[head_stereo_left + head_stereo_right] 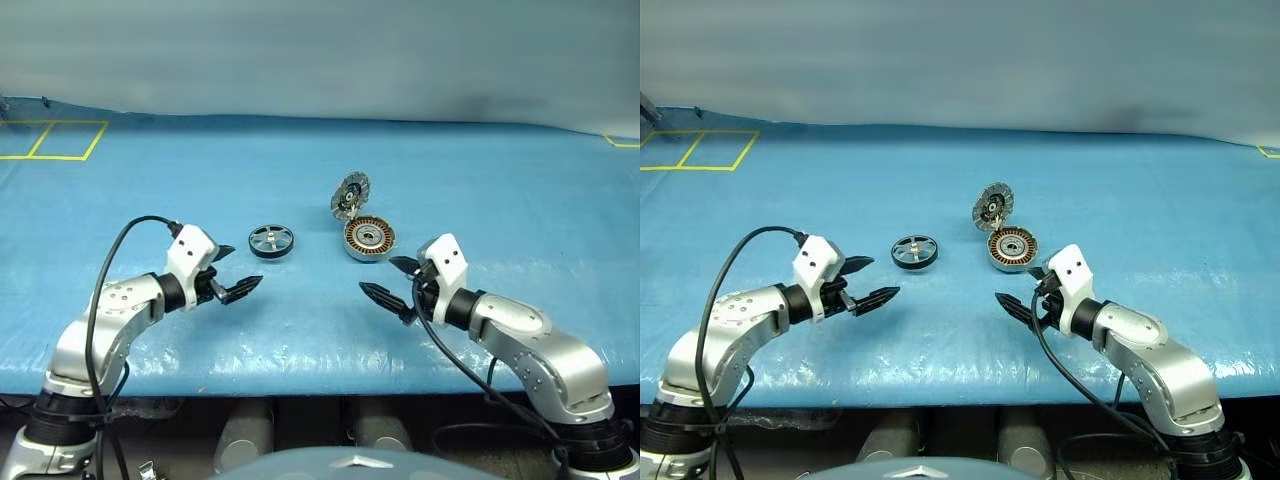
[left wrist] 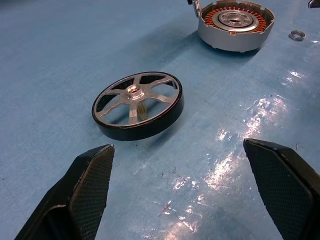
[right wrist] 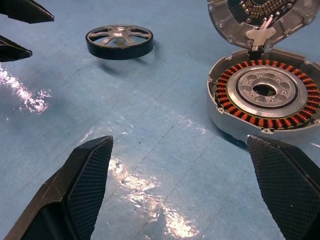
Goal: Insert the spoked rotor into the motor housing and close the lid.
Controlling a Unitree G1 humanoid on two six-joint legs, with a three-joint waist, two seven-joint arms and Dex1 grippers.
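Spoked rotor (image 1: 271,241), a black-rimmed wheel with silver spokes, lies flat on the blue worktop (image 1: 480,180), just left of the silver copper-wound motor housing (image 1: 369,238), whose ribbed lid (image 1: 350,194) stands raised. Near the housing lies perhaps a small metal ring (image 2: 297,34). Left end effector (image 1: 238,272) and right end effector (image 1: 393,280) are both released, empty.

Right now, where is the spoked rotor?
In the left eye view the spoked rotor lies flat on the blue mat, left of the open motor housing and just ahead of the open left gripper, untouched.
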